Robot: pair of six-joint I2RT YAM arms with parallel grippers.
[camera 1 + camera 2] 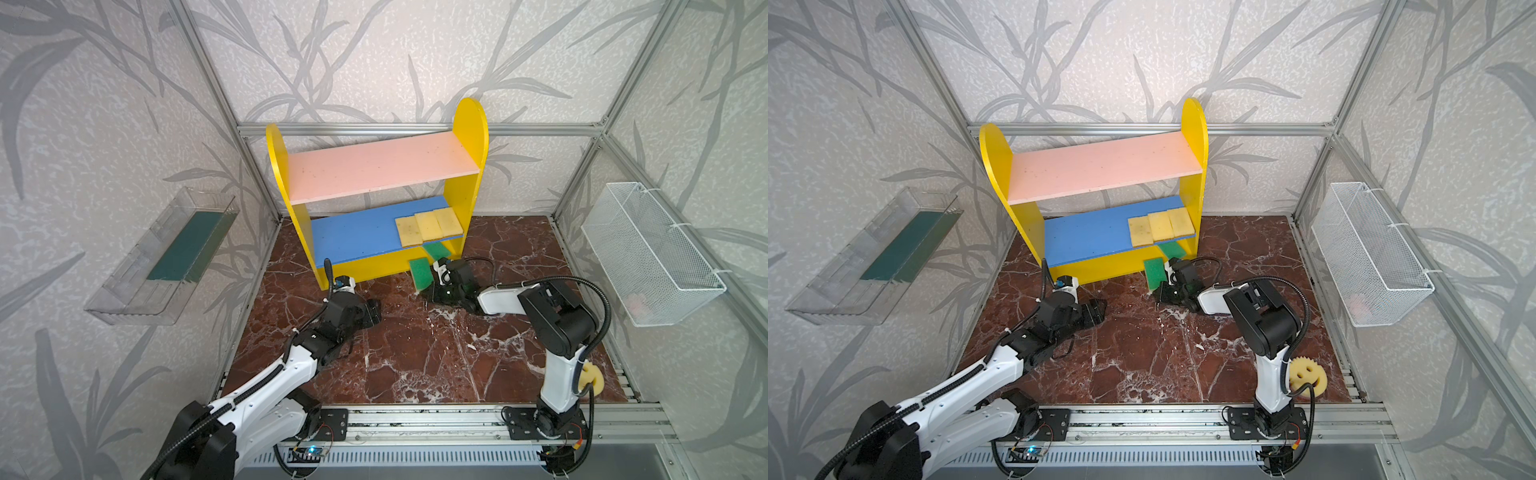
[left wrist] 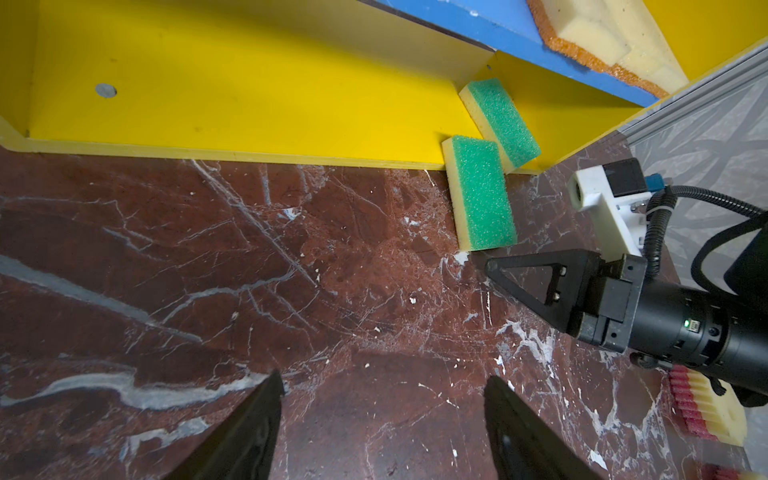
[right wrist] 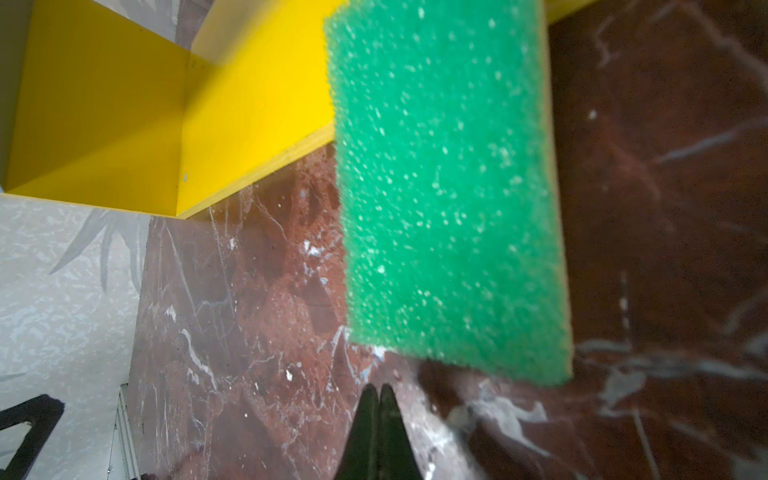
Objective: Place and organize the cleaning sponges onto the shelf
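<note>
At the right front corner of the shelf [image 1: 361, 270], our right fingers [image 3: 370, 411] are clenched empty, just short of a green sponge [image 2: 480, 195] that lies on the table with its far end against the base edge. Our left fingers [image 2: 257, 415] hang released. Next, we judge, we open, grasp the sponge and set it beside the other green sponge [image 2: 503, 120].

No legible text, labels, brands or numbers anywhere.
</note>
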